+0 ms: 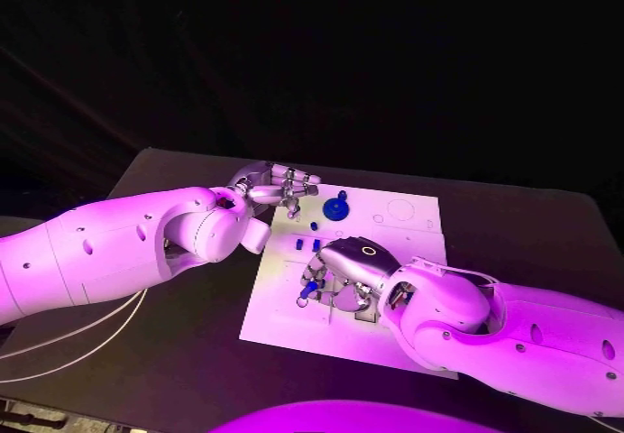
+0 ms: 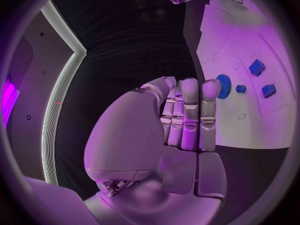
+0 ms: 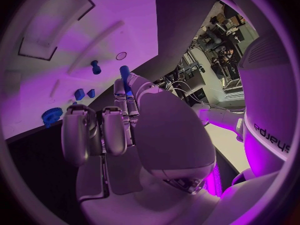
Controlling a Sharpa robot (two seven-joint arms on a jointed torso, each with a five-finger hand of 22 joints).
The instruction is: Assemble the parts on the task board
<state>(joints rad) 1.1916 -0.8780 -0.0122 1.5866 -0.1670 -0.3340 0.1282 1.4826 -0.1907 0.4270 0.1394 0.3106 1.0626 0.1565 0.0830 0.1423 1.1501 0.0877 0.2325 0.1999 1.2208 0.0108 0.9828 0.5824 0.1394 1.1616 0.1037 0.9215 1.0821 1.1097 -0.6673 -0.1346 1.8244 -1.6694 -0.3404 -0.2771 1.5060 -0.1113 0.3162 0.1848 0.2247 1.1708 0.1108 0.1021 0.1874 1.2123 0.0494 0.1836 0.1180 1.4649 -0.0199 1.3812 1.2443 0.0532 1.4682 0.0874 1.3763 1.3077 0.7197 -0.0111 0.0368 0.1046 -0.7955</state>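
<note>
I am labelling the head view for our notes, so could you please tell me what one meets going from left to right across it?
Left arm → left hand → blue gear → right hand → right arm. All of this lies over the task board and the black table.

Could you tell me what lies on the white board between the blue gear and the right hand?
Two small blue block parts stand between the round blue gear and the right hand, seen in the head view.
</note>
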